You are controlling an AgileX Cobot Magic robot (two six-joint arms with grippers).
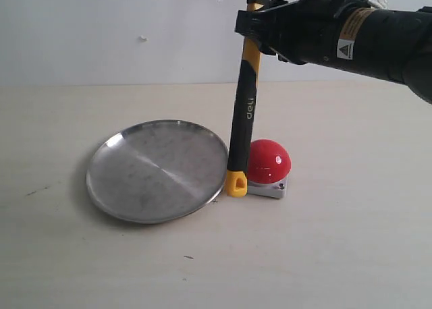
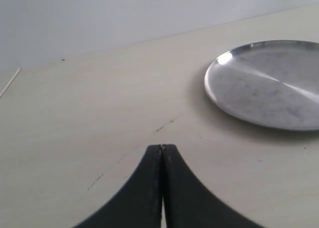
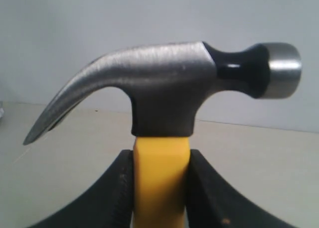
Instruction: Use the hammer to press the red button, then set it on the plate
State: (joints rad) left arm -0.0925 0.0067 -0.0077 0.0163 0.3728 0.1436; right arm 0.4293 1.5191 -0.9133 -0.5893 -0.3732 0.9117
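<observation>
Both steps are judged unfinished: the hammer (image 1: 244, 100) is clamped upright by the right hand (image 3: 160, 163), its looped end between the red button (image 1: 268, 160) and the plate (image 1: 155, 174), the left hand (image 2: 162, 148) closed empty

White "deli" lettering along the hammer (image 1: 244, 113) handle; a warning-triangle sticker (image 1: 345, 50) on the right arm (image 1: 388, 39)

**Three views, one tabletop**

The exterior view looks down at a slant across the table (image 1: 337, 255) toward the wall (image 1: 135, 25) at 12 o'clock. The left wrist view skims low and shares the plate (image 2: 269, 88), at the exterior's 8 o'clock. The right wrist view sits tight against the hammer (image 3: 164, 83), at the exterior's 12 o'clock.
</observation>
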